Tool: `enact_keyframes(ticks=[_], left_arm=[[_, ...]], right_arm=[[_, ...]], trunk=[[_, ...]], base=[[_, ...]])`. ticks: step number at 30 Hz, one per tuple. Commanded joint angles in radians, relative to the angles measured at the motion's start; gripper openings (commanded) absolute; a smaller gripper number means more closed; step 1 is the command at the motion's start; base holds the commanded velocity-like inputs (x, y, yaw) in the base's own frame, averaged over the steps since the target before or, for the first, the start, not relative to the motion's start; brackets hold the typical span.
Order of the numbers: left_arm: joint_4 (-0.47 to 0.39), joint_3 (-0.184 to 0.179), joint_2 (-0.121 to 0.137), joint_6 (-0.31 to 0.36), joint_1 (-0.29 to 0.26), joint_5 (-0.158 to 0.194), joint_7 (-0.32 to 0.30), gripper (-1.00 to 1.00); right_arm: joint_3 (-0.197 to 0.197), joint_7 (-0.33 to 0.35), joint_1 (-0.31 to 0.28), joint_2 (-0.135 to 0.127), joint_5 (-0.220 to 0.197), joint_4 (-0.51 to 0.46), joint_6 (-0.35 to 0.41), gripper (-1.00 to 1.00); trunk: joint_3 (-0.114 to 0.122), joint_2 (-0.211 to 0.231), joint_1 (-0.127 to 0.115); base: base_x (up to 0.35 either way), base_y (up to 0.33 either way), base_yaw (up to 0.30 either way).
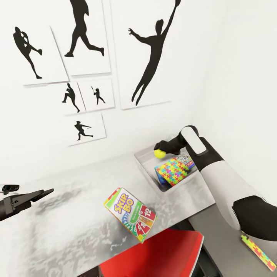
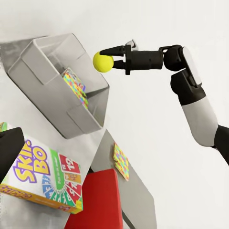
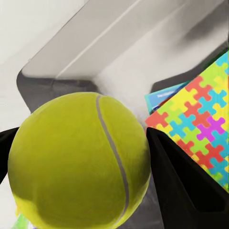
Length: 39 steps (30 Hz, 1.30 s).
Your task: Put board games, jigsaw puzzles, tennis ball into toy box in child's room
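Tennis ball (image 1: 159, 154) pinched between fingers of right gripper (image 1: 159, 151), held over far rim of toy box (image 1: 143, 166); seam visible, ball close up in right wrist view (image 3: 78, 160) with dark fingers (image 3: 183, 186) pressed on both sides. Seen side-on from left wrist view too: ball (image 2: 103, 62) above bin (image 2: 43, 78). Inside toy box: jigsaw puzzle (image 1: 172, 170) propped at a tilt, blue-printed box edge (image 3: 164, 95) tucked behind it. Skip-Bo box (image 1: 130, 214) at 7 o'clock from the bin, lying tilted on pale table (image 1: 57, 231). Second puzzle board (image 1: 259, 252) at 4 o'clock from the bin, on lower dark wing. Red chair (image 1: 154, 256) at table's near edge. Left gripper (image 1: 32, 194) at 9 o'clock of head view, over the table top, holding nothing; spread or pressed together, cannot tell. Baseball silhouette prints (image 1: 150, 54) on white wall behind.
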Motion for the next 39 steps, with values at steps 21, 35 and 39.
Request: enact_keyframes(ticks=[21, 35, 39], left_arm=[[0.000, 0.002, 0.001, 0.011, -0.001, -0.001, -0.004, 1.00], [0.000, 0.003, 0.001, 0.011, -0.001, -0.001, -0.004, 1.00], [0.000, 0.003, 0.001, 0.011, -0.001, -0.001, -0.004, 1.00]], right_arm=[[0.030, 0.048, -0.001, 0.053, -0.011, -0.001, 0.000, -1.00], [0.059, 0.049, -0.003, 0.056, -0.011, -0.001, 0.000, -1.00], [0.059, 0.049, -0.003, 0.056, -0.010, -0.001, 0.000, -1.00]], trunk=[[-0.034, -0.002, 0.001], [-0.048, -0.002, 0.001], [-0.048, -0.002, 0.001]], base=[[0.000, 0.000, 0.000], [0.000, 0.000, 0.000], [0.000, 0.000, 0.000]])
